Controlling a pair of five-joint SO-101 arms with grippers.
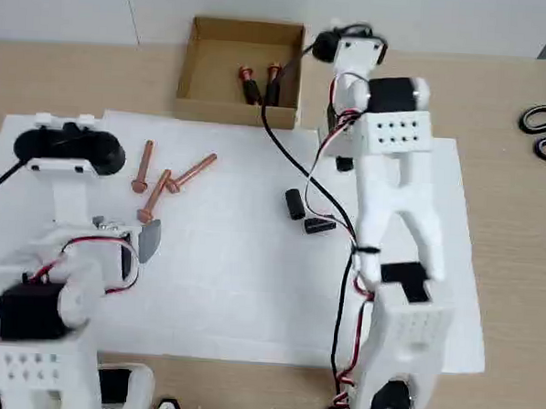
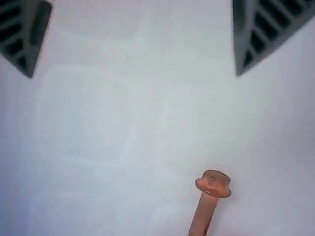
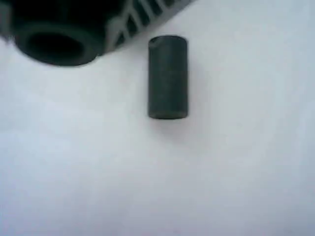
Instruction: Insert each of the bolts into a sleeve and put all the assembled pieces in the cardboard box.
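A pale wooden table (image 1: 485, 87) carries a white sheet (image 1: 232, 285); a white wall (image 1: 82, 2), perhaps panelled, fills the frame's top.

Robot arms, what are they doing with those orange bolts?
They fit bolts into black sleeves and box them. Two finished pieces lie in the cardboard box. Three bolts and two sleeves wait loose on the white sheet. The left gripper hangs open above one bolt, and the right arm hangs by the sleeves.

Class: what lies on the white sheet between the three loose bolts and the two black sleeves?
Nothing: in the high view, bare white sheet separates bolts from sleeves.
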